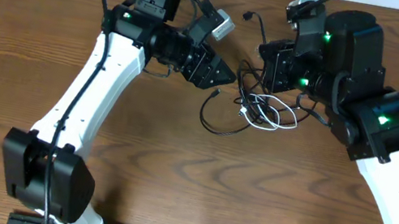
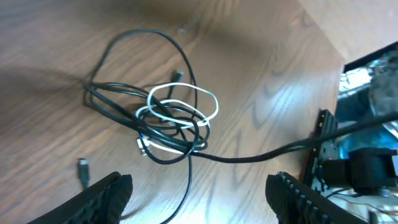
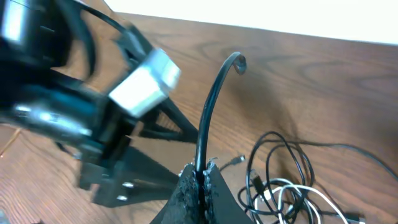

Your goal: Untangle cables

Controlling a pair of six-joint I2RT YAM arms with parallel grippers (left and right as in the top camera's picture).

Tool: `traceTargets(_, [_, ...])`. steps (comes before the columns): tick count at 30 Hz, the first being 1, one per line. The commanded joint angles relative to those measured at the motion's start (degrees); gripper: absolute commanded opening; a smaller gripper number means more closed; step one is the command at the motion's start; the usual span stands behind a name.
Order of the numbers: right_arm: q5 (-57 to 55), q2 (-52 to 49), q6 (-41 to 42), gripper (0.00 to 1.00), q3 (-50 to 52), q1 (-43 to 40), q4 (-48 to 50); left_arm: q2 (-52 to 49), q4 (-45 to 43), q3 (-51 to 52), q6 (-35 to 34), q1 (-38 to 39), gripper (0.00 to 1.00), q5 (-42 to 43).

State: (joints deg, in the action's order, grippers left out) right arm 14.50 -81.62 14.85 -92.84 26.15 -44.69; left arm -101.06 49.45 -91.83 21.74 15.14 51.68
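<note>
Cables [image 1: 266, 107]: a black-and-white knot lying on the table [image 1: 173, 165], between the two arms.
Left hand [image 2: 199, 186]: jaws spread wide, holding nothing, poised above the knot, probably to pick a strand.
Right hand [image 3: 200, 180]: pinched tight on one black cable [image 3: 208, 112], held raised, probably to draw it free.
In the way: a white loop [image 2: 186, 99] threaded through the black ones; pulling may drag everything.

The counter [image 1: 172, 173] is of brown wood with a clear grain. In the overhead view a small heap of cables [image 1: 266, 107] lies on it near the centre, toward 3 o'clock. Thin black cords [image 2: 149, 32] make loose loops, and the white cord [image 2: 215, 106] is wound through their middle. One black loop [image 1: 203, 117] spreads out toward 8 o'clock. A small plug end [image 2: 83, 168] lies flat on the wood, apart from the heap.
</note>
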Motion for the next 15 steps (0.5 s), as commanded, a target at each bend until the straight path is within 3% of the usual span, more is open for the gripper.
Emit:
traceTargets(1, [0.92,3.02,0.57,0.01,-0.37,-0.24,0.81,-2.86,-0.02,0.11,1.64,1.36,0.74,3.17])
traceTargets(15, [4.17,5.66,1.07,0.01,-0.39,-0.22,1.29,-6.34,-2.60,0.11,2.27,9.90,0.74,3.15])
